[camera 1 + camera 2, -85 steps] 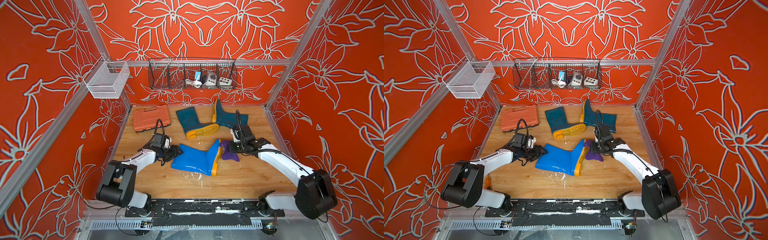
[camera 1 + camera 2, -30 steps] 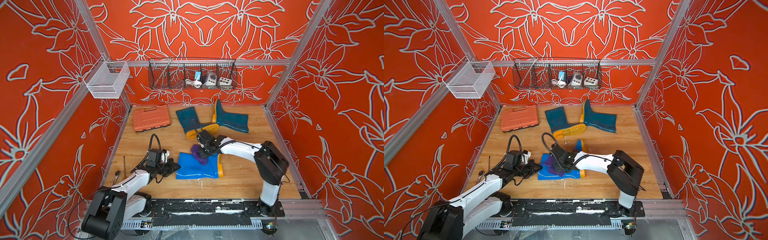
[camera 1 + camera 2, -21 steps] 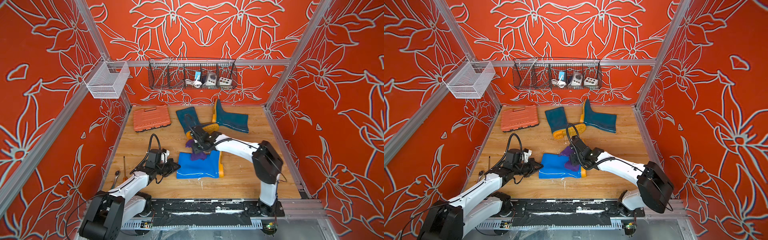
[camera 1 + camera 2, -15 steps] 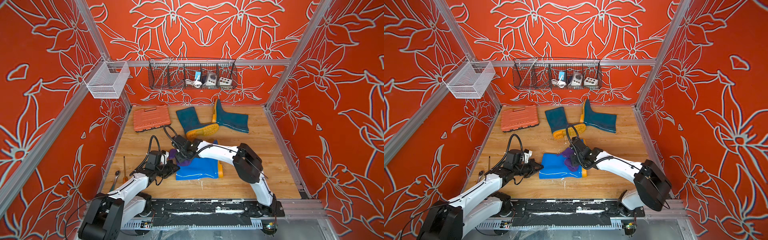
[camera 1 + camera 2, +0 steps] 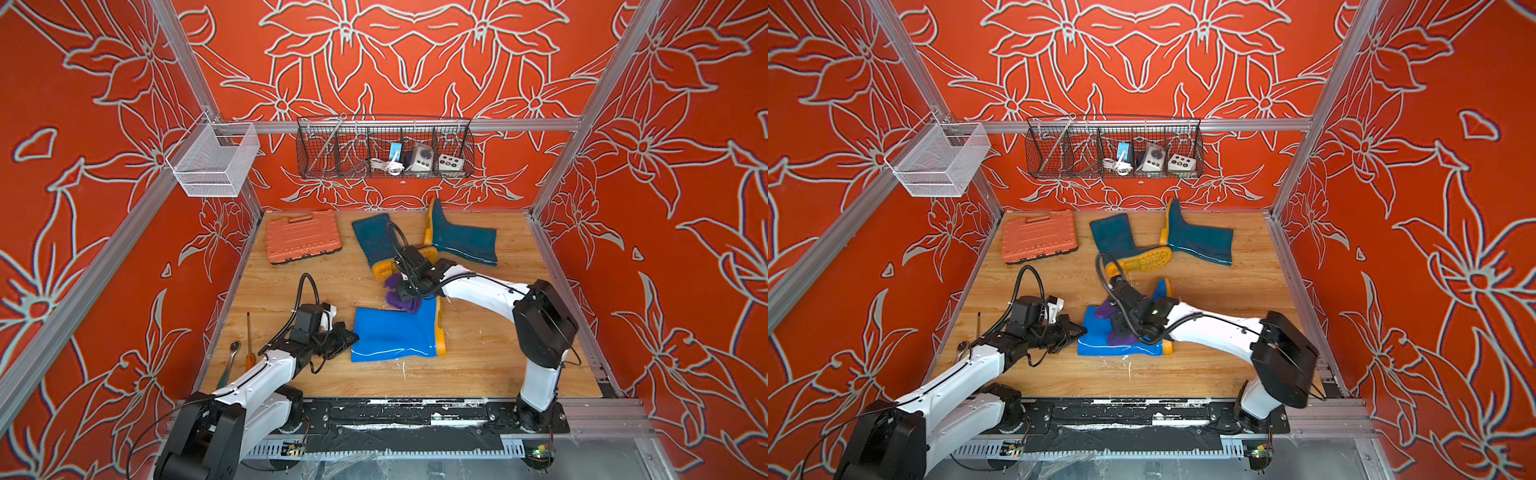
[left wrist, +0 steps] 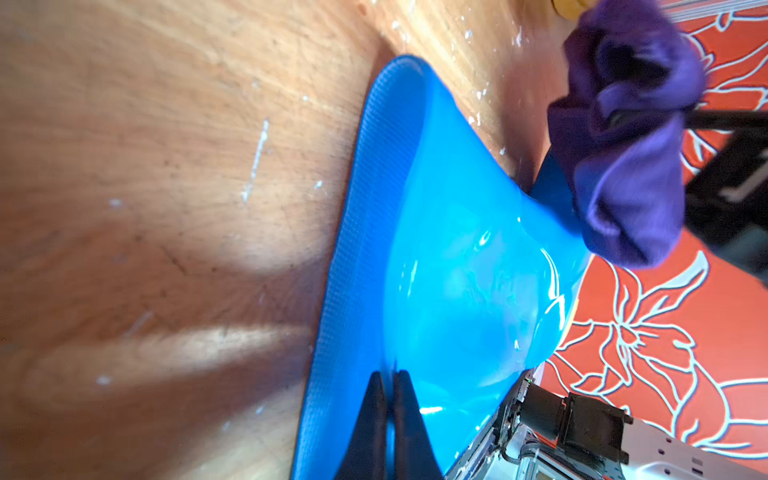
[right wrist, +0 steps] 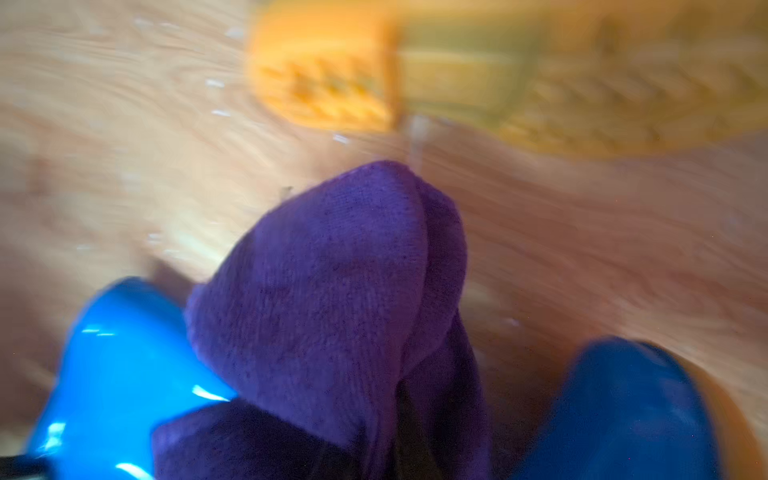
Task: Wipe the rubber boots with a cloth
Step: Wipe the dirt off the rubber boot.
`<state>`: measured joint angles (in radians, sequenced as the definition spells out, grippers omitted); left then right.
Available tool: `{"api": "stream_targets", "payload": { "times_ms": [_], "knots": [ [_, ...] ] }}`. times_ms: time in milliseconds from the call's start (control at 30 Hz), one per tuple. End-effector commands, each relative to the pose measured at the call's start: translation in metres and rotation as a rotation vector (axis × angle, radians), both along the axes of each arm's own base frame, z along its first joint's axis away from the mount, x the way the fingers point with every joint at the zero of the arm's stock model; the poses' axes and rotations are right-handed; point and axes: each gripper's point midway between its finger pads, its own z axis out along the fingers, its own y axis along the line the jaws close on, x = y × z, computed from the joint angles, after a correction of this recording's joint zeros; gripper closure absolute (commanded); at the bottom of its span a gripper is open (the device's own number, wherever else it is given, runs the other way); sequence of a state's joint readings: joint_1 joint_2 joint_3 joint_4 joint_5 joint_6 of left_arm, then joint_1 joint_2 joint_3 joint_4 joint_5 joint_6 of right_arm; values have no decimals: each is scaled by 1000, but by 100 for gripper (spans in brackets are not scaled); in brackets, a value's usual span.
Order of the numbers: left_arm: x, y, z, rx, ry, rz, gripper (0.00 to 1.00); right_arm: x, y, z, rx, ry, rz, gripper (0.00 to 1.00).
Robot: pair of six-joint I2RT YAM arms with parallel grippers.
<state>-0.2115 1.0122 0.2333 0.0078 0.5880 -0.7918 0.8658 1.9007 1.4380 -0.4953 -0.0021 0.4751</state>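
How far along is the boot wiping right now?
Done: the cloth is bunched in the right gripper, and the left gripper pinches the blue boot by its shaft rim. In hand: the cloth rests against that boot, apparently mid-wipe. Left: the teal boot showing its sole and the teal boot beside it lie at the back, neither under the cloth.

Colours: blue boot (image 5: 395, 332) glossy bright blue, orange-yellow sole, fine ribbed weave at the cuff (left wrist view only). Teal boot (image 5: 371, 237) and other teal boot (image 5: 461, 243) dark teal, soles likewise orange-yellow. Cloth (image 5: 405, 306) plain deep purple. Case (image 5: 302, 241) orange, ridged. Walls (image 5: 395, 54) red-orange with pale flower outlines. Floor (image 5: 478, 365) light wood grain, white flecks. Mesh basket (image 5: 208, 170) white; wire basket (image 5: 332, 158) black.
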Motion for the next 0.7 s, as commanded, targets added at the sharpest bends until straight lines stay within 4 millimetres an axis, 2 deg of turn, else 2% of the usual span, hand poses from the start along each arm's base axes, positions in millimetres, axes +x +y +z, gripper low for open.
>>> {"api": "stream_targets", "payload": {
  "times_ms": [0, 67, 133, 167, 267, 367, 433, 500, 567, 600, 667],
  "knots": [
    [-2, 3, -3, 13, 20, 21, 100, -47, 72, -4, 61, 42, 143, 100],
    [-3, 4, -4, 19, 28, 24, 100, -65, 99, -13, 73, 70, 197, 100],
    [-3, 5, 1, 21, 11, 26, 100, -71, 101, -24, 43, 87, 212, 100],
    [-3, 5, 2, 25, 8, 27, 100, -70, 93, -29, 23, 87, 203, 100],
    [-4, 8, 3, 35, 0, 34, 100, -56, 52, -41, -8, 93, 132, 100],
    [-3, 8, 4, 30, -6, 42, 100, -37, -10, -48, -20, 118, 3, 100],
    [-3, 7, 4, 24, -6, 43, 100, -26, -49, -45, -42, 110, -69, 100],
    [-3, 7, 4, 22, -8, 45, 100, -18, -70, -33, -43, 84, -112, 100],
    [-3, 8, 3, 28, -7, 51, 100, -16, -65, -14, -7, 53, -106, 100],
    [-3, 8, 2, 29, -6, 53, 100, -18, -54, -7, 18, 46, -91, 100],
    [-2, 8, 2, 26, -4, 54, 100, -30, -21, 7, 52, 18, -32, 100]
  ]
}}
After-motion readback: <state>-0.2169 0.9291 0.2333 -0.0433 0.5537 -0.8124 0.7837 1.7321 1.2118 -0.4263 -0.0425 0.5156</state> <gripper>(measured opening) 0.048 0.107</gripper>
